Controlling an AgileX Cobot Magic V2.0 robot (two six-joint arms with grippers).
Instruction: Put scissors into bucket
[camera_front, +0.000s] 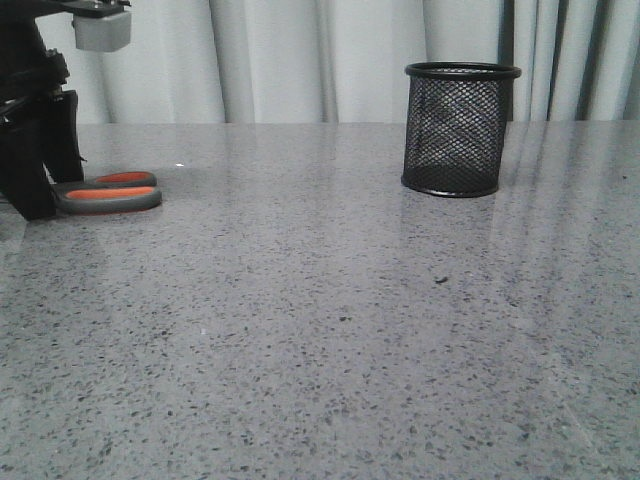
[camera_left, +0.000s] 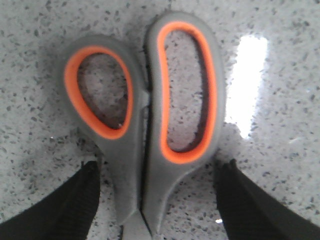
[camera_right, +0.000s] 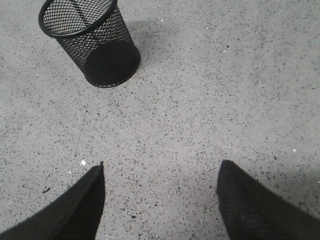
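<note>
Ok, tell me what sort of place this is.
Probably a lab or demo tabletop: a grey speckled stone-like table, pale curtains behind, and only scissors and a mesh bucket laid out.

Grey handles with bright orange loop linings on the scissors, far left. Black wire mesh on the bucket, solid black rim and base, far right. Table is speckled grey stone with dark flecks. Pale grey-white curtains behind. Black gripper fingers.
</note>
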